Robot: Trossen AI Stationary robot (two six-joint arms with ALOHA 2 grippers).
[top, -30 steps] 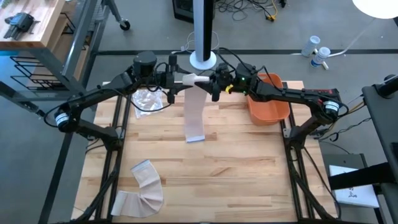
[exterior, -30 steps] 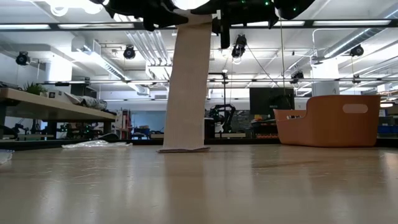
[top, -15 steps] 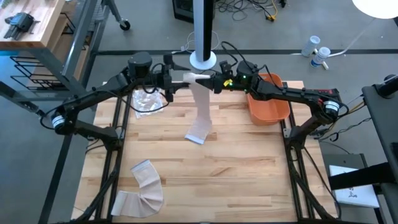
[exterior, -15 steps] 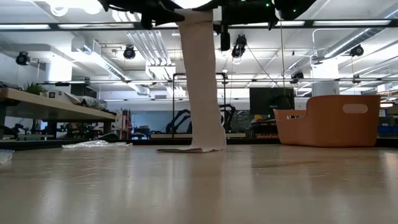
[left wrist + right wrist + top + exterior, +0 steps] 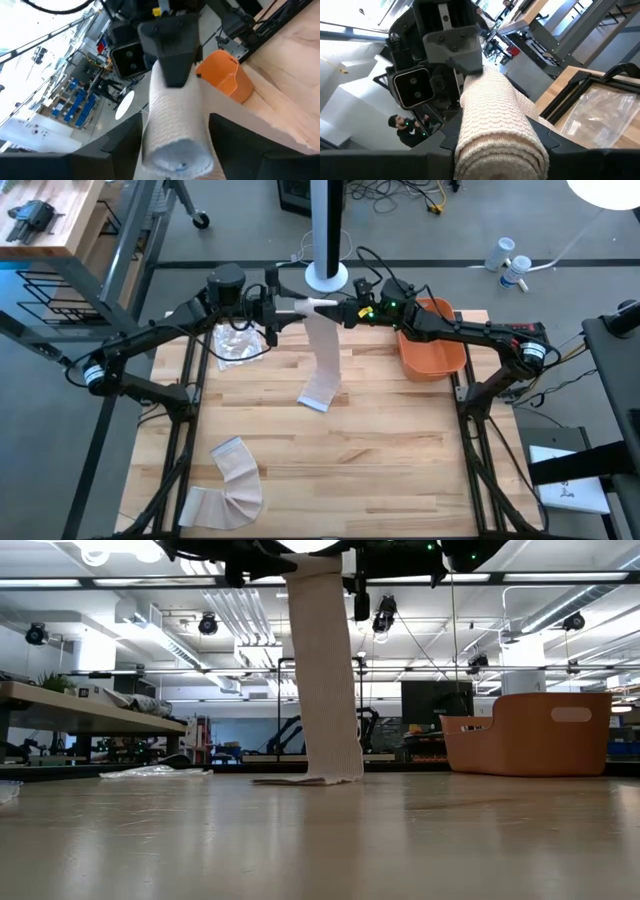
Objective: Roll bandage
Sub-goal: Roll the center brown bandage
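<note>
The bandage is held high above the tabletop near its far edge, its rolled end caught between the two arms while the loose tail hangs down and its end lies folded on the wood. In the right wrist view the roll is seen pinched between the fingers of the right gripper. In the left wrist view the left gripper is seen with its fingers spread on either side of the roll's end, apparently not pressed onto it.

The step in hand is judged to be winding the tail onto the roll. It would be done well if the roll were kept level and the hanging strip kept straight, since in the low view the tail is seen leaning slightly. Light tension should be kept so that the turns stack evenly, and one grip should be secured before the other is released. The orange bin stands just beside the right arm at the far right corner and should be cleared.
</note>
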